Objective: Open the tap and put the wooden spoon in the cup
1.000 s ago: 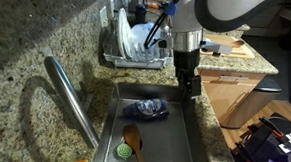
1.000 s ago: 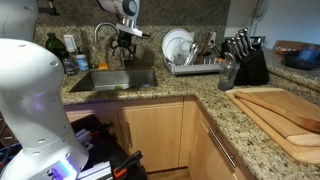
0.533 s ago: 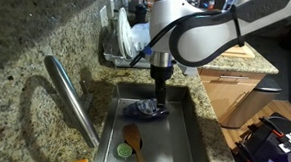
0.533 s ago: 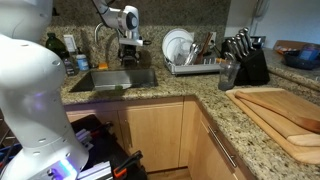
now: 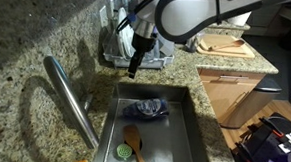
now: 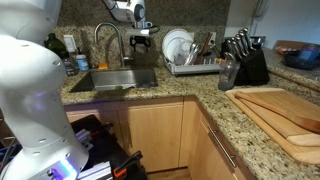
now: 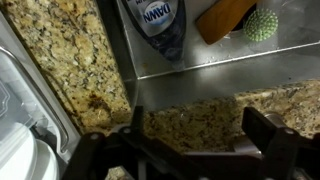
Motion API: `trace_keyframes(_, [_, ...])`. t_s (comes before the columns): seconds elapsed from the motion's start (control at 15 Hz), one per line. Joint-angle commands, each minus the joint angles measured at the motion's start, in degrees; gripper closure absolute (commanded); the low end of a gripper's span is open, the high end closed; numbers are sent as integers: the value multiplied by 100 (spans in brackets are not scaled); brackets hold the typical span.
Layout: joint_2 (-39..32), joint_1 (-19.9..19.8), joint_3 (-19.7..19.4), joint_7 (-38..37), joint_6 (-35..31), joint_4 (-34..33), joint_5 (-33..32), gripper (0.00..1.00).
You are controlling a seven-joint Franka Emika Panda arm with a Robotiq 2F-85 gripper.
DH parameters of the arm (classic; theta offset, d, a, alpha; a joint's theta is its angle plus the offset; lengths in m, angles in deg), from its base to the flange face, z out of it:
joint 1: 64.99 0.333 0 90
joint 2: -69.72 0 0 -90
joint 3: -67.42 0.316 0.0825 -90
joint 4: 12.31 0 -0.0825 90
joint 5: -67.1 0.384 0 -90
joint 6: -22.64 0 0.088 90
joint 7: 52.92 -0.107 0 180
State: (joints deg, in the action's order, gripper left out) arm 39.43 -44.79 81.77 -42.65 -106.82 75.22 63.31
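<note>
Shifted level since half a second ago: the gripper (image 5: 134, 70) was high over the sink (image 5: 172, 143) that holds the blue soap bottle (image 5: 149, 109). It now hangs above the granite strip on the sink's tap side, near the dish-rack end. One second ago it stood beyond the sink's long rim opposite the tap.

Sink: long steel basin, and every place below is given from it.

Tap (image 5: 69, 99): thick steel spout, slanted, on the counter along one long side of the sink. In this exterior view its long axis runs obliquely down toward the basin. From the gripper it lies off to the side and toward the sink's far end, close by. Lever: a short metal handle at the spout's base, on the dish-rack side.

Dish rack (image 5: 115, 57): just beyond the sink's near end, close beside the gripper.

Wooden spoon (image 5: 133, 140): flat on the sink floor at the end away from the dish rack, beyond the bottle. Its handle appears to run along the sink's length. A green scrubber (image 7: 262, 22) lies touching or just beside its head.

Gripper state: the wrist view shows both fingers spread wide over bare granite, with nothing between them, so it is released and empty.

Cup: a clear one, on the counter between the dish rack and the cutting boards, by the knife block.

Judgement: the tap step seems to be in hand. The coming move turns on a short travel along the spout's long side, with the jaws squared to the lever.
</note>
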Motion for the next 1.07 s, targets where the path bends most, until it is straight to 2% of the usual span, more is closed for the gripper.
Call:
trace_keyframes(0.0, [-145,60,20,-53,14,-128,-44,0])
trace_keyframes(0.2, [-599,308,18,-142,-215,-643,-190,0])
trace_keyframes(0.33, [-902,537,-136,-375,-655,-1037,-453,0])
trace_keyframes(0.53, [-1352,820,-449,-1115,-1324,-1637,-672,0])
trace_keyframes(0.6, [-986,667,-260,-805,-1142,-1106,-534,0])
trace_keyframes(0.8, [-1091,706,-287,-864,-1189,-1206,-545,0])
trace_keyframes(1.0, [-1398,342,341,-203,-822,-1585,194,0])
